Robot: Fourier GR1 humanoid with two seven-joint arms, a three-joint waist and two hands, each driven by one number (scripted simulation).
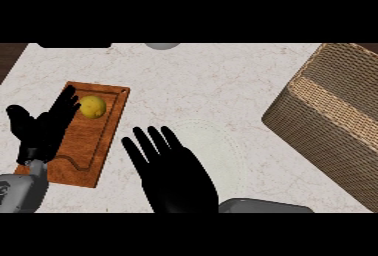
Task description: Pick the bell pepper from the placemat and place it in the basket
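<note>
- Right hand [173,172]: black, matte; entered from the lower edge at centre, fingers straight and slightly fanned, released, holding nothing. It lay over the left part of the placemat, fingertips pointing away from the robot.
- Left hand [40,131]: black, on a grey forearm at the lower left; fingers extended and relaxed, grasping nothing. The fingertips overlapped the left edge of the wooden board, close beside the yellow fruit; contact could not be judged.
- Placemat [218,150]: pale, round, nearly the counter's colour, with a faint stitched ring near its rim; partly hidden by the right hand.
- Wooden board [92,145]: reddish-brown, rectangular, visible grain, a groove running inside its border; lay left of the placemat.
- Yellow fruit [92,107]: small, rounded, smooth-skinned, resting at the far end of the board, not on the placemat. Whether it was the bell pepper could not be told.
- Basket [332,120]: tan wicker, tightly woven, box-shaped, at the right, well apart from the fruit.
- Counter [207,75]: white marble-like top with faint veining.
- No readable writing or labels appeared on any item.
</note>
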